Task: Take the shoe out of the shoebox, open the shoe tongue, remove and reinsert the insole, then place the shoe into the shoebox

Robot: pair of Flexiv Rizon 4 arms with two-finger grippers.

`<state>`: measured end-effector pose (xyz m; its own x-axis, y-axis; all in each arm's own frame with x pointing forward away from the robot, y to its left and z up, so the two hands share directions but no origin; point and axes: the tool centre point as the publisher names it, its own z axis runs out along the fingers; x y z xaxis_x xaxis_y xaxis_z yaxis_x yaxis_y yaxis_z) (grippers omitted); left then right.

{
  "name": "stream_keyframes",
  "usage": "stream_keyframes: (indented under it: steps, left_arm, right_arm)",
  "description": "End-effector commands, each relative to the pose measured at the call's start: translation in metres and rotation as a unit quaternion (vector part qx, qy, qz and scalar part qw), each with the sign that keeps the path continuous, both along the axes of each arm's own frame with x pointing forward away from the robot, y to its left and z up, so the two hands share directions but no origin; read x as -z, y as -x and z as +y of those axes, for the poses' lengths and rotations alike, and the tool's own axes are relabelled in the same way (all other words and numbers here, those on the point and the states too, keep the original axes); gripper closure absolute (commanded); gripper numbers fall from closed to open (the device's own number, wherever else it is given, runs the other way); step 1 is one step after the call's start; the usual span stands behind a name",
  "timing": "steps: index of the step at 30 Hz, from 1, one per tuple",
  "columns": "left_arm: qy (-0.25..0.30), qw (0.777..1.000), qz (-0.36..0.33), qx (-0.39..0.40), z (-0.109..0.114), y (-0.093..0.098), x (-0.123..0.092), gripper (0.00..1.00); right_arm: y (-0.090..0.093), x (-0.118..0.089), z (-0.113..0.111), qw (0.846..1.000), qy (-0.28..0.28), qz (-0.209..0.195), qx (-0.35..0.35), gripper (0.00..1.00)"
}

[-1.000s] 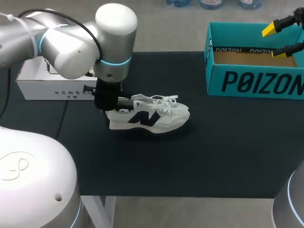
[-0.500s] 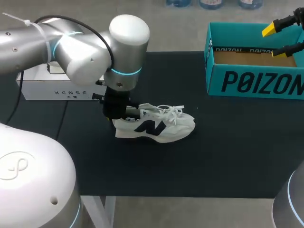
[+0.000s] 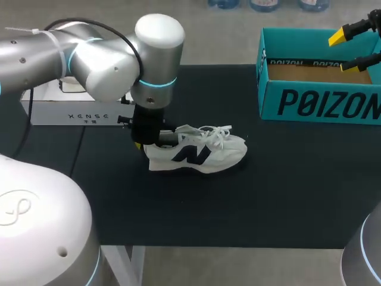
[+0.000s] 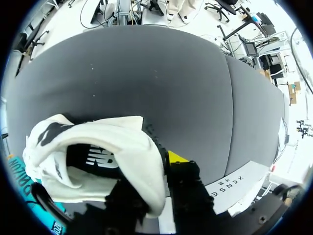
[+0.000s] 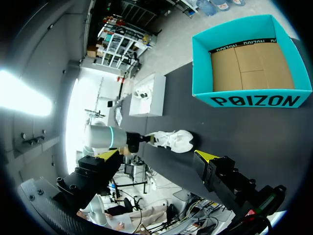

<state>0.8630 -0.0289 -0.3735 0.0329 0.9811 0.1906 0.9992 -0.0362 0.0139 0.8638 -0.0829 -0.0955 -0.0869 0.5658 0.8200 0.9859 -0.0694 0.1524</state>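
Note:
A white shoe (image 3: 199,153) with a dark logo and loose laces stands upright on the black mat, toe pointing right. My left gripper (image 3: 146,140) comes down at its heel and is shut on the heel collar. In the left wrist view the white heel (image 4: 117,161) fills the space between the fingers of that gripper (image 4: 154,191), with one yellow tip (image 4: 177,157) outside it. The teal shoebox (image 3: 321,106) stands open at the back right, holding only its cardboard floor (image 5: 252,58). My right gripper (image 3: 340,52) hangs open above the box; from its gripper (image 5: 157,155) the shoe (image 5: 173,140) lies far ahead.
A long white box (image 3: 65,111) lies at the back left of the mat, just behind my left arm. Bare black mat (image 3: 286,179) stretches between the shoe and the shoebox and along the front edge.
My left arm has carried the shoe by its heel a short way to the right, toward the shoebox. The right arm has stayed where it was.

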Motion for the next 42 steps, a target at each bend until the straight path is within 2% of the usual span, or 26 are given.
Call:
stream_keyframes:
  steps: [1,6,15,16,17,18,24,27,29,32,42]
  left_arm:
    - [0.005,1.0,-0.002,0.005,0.001,0.004,-0.003,1.0]
    - [0.007,0.999,0.002,0.037,-0.005,0.01,0.006,1.0]
    - [-0.008,0.999,0.0,0.038,-0.006,0.013,0.021,1.0]
    - [-0.008,0.999,0.0,0.039,-0.005,0.013,0.019,0.82]
    - [-0.006,0.999,-0.001,0.039,-0.004,0.013,0.015,0.57]
    - [-0.003,0.999,-0.001,0.04,-0.003,0.013,0.011,0.0]
    - [0.029,0.999,0.007,0.034,0.001,0.009,-0.03,0.0]
    - [0.057,0.998,-0.005,-0.001,0.005,0.003,-0.051,0.0]
    - [0.076,0.995,-0.017,-0.055,0.01,-0.003,-0.06,0.0]
    - [0.108,0.976,0.026,-0.188,0.024,-0.015,-0.063,0.0]
    - [0.108,0.976,0.026,-0.188,0.024,-0.015,-0.063,0.0]
  right_arm:
    - [0.001,0.0,0.0,1.0,0.001,0.0,0.001,0.0]
    - [0.001,0.0,0.0,1.0,0.001,0.0,0.001,0.0]
    - [0.001,0.0,0.0,1.0,0.001,0.0,0.001,0.0]
    - [0.001,0.0,0.0,1.0,0.001,0.0,0.001,0.0]
    - [0.001,0.0,0.0,1.0,0.001,0.0,0.001,0.0]
    - [0.001,0.0,0.0,1.0,0.001,0.0,0.001,0.0]
    - [0.001,0.0,0.0,1.0,0.001,0.0,0.001,0.0]
    - [0.001,0.0,0.0,1.0,0.001,0.0,0.001,0.0]
    - [0.001,0.0,0.0,1.0,0.001,0.0,0.001,0.0]
    - [0.001,0.0,0.0,1.0,0.001,0.0,0.001,0.0]
    - [0.001,0.0,0.0,1.0,0.001,0.0,0.001,0.0]
